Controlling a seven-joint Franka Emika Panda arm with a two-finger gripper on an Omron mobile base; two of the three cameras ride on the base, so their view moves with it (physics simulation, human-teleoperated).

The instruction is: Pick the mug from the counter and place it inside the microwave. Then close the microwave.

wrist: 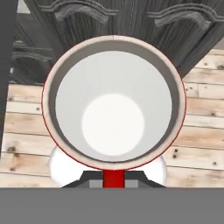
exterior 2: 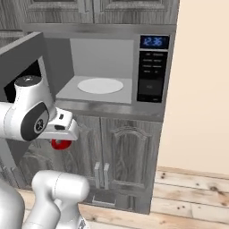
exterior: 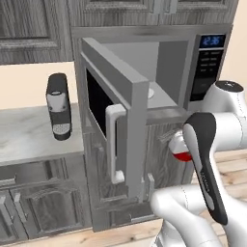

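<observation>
Currently: hand (wrist: pixel 113 177) clenched on the red mug (wrist: pixel 113 103), carried in the air before the lower cabinet doors (exterior 2: pixel 120 147) | microwave (exterior 2: pixel 112 67) door (exterior: pixel 113 111) swung wide | coffee machine (exterior: pixel 59 106) stands on surface (exterior: pixel 34 135), left

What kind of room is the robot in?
It looks like a kitchen: an open microwave built in over grey wood cabinets, and a small black coffee machine on a marbled counter.

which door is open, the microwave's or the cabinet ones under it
The microwave door is open, swung out leftward; the cabinet doors below sit flush and shut.
</observation>
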